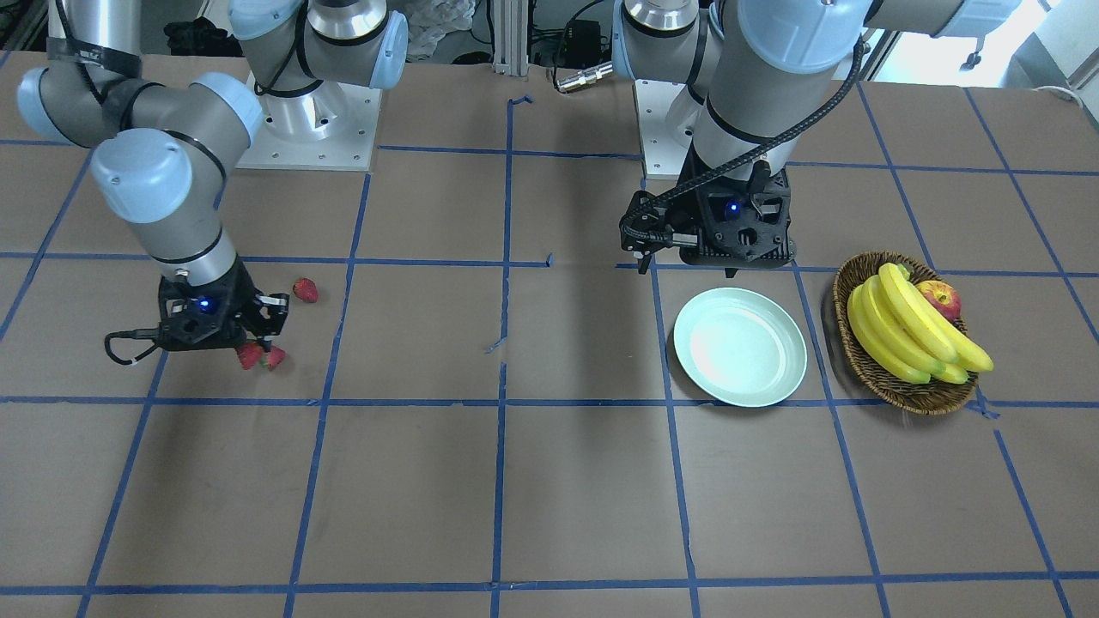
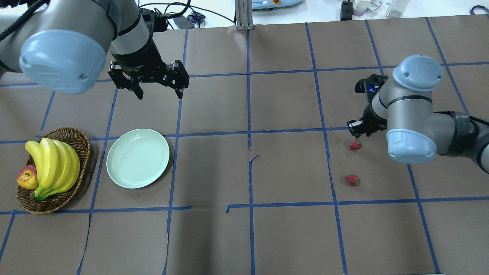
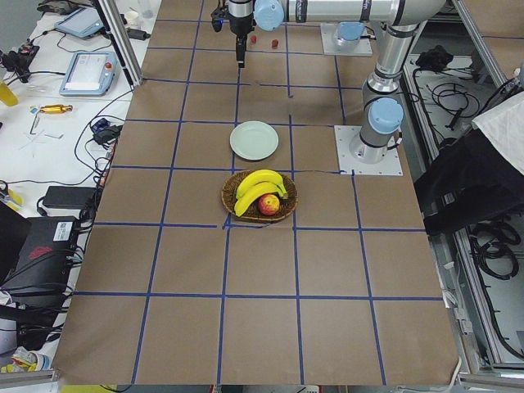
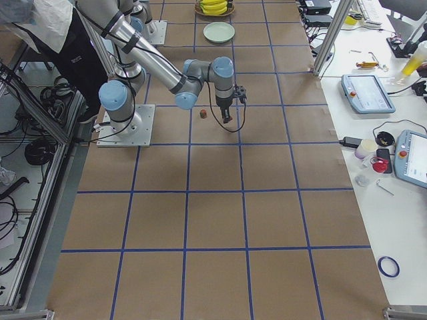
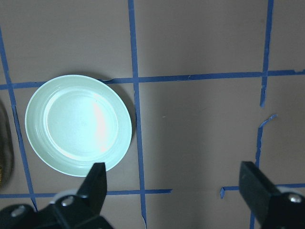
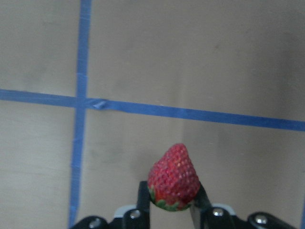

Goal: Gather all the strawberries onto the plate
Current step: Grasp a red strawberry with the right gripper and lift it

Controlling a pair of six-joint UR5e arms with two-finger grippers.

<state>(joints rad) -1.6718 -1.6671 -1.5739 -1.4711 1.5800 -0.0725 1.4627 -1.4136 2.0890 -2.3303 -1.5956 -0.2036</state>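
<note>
Brown paper crossed with blue tape covered the table (image 2: 267, 236). At its right-arm end, the right gripper (image 6: 171, 206) was clamped on one strawberry (image 6: 174, 174), pinched near the leafy cap with the tip pointing away from the wrist.

The berry was soft, so the squeeze probably needed to stay gentle. A straight lift seemed wise, because a second strawberry (image 2: 355, 144) lay just beside the fingers and could be knocked. The plate (image 2: 138, 158) sat well apart, on the left arm's side, with nothing on it. Letting go low over its middle would likely stop the berry rolling off.

A third strawberry (image 2: 352, 180) lay near, closer to the robot. The left gripper (image 2: 159, 95) hung spread wide with nothing in it, just beyond the plate, and might crowd the drop. A basket (image 2: 82, 137) of bananas (image 2: 53, 160) and an apple (image 2: 26, 177) stood just beside the plate.
</note>
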